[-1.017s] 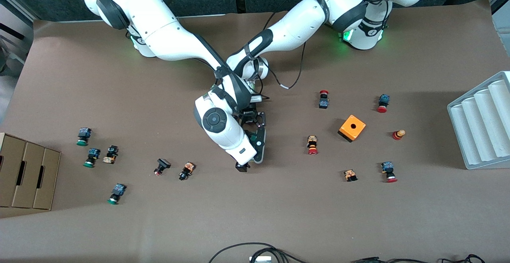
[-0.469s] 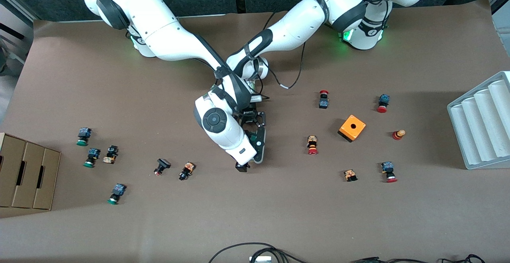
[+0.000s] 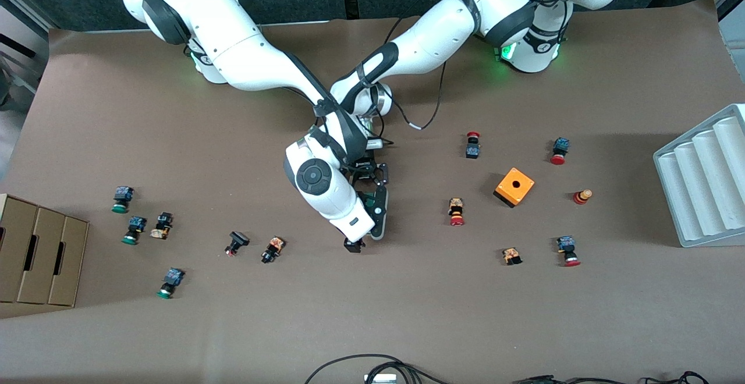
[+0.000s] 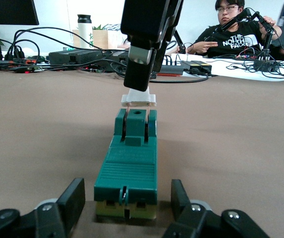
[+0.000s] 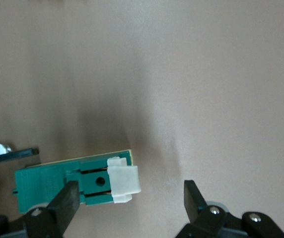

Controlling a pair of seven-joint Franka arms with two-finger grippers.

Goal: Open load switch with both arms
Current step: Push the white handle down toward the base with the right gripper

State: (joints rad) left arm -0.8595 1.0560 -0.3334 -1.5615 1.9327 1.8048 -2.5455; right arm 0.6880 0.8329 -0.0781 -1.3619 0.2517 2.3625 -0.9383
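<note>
The load switch (image 4: 127, 163) is a narrow green block lying flat mid-table, and its green body (image 3: 371, 202) shows beside the right arm's hand (image 3: 314, 177). Its white piece (image 4: 138, 100) stands a little off the green end on two thin pins. My left gripper (image 4: 127, 198) is low at the other end, open, one finger on each side of the block with a narrow gap at both. My right gripper (image 5: 130, 198) hangs open over the white piece (image 5: 123, 182). One of its fingers (image 5: 68, 198) is above the green body and the other is well clear.
An orange cube (image 3: 514, 187) and several red-capped push buttons (image 3: 456, 212) lie toward the left arm's end. Green-capped buttons (image 3: 121, 199) and a cardboard box (image 3: 38, 256) are toward the right arm's end. A white ridged tray (image 3: 704, 180) sits at the table's edge.
The right arm has shifted very slightly. The load switch and the left arm have not moved.
</note>
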